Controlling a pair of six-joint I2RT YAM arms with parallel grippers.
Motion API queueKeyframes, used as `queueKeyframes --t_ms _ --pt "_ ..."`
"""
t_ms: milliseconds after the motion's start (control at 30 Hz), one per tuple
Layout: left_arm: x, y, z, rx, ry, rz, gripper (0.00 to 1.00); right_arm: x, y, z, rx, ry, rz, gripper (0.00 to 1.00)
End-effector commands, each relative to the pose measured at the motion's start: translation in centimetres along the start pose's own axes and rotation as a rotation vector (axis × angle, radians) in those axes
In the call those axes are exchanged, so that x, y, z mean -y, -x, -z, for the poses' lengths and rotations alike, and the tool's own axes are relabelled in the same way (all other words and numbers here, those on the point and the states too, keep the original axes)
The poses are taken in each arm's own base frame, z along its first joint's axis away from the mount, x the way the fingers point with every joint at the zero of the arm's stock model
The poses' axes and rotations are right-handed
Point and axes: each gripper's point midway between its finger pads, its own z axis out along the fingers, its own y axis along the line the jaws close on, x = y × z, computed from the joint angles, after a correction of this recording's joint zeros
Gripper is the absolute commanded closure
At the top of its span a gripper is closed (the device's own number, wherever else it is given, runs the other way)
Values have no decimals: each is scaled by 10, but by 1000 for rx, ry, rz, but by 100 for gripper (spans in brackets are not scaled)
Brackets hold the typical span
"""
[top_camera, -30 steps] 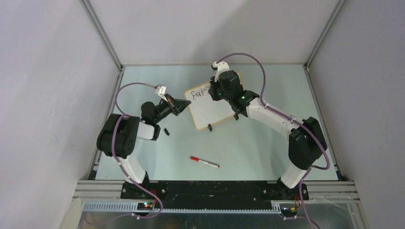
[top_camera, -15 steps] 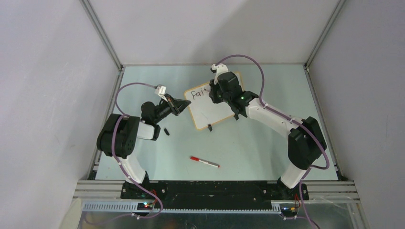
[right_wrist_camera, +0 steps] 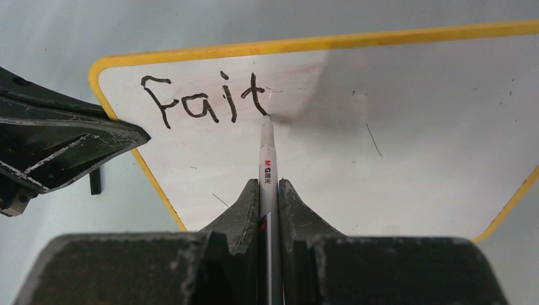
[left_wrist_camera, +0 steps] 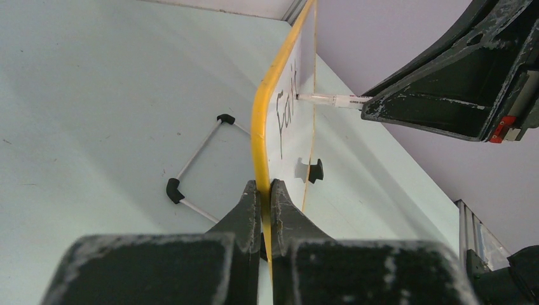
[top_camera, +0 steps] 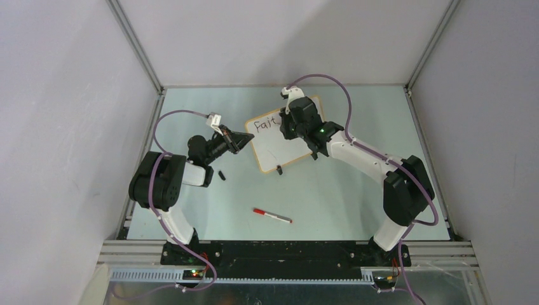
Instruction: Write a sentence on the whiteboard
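The whiteboard with its yellow-orange frame stands tilted at the middle of the table. My left gripper is shut on its left frame edge, which also shows in the top view. The sentence reads "Fait" in black at the board's top left. My right gripper is shut on a white marker. The marker's tip touches the board at the foot of the "t". In the left wrist view the marker meets the board from the right.
A red-capped marker lies on the table in front of the arms. A small black cap sits beside the left arm. A black clip foot holds the board's near edge. A wire stand lies behind the board.
The right gripper with the marker has shifted slightly toward the front, down along the board, and the "t" now shows after "Fai". The left arm has not moved.
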Motion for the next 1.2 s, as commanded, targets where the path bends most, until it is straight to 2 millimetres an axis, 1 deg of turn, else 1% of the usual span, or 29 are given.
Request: queueKeyframes --t_ms 0,433,833,1067,1167 --pt "2 3 -2 0 -7 -97 100 8 15 6 30 -33 -21 100" --pt "3 3 -2 0 -8 -98 100 9 32 5 81 -3 -41 100" --pt "2 3 -3 0 -6 -98 100 5 39 4 93 20 -48 100" --pt "2 3 -3 0 -6 -97 100 -1 55 22 138 52 -37 100" --pt "2 3 -3 0 -7 -100 100 -3 56 27 157 74 -36 100"
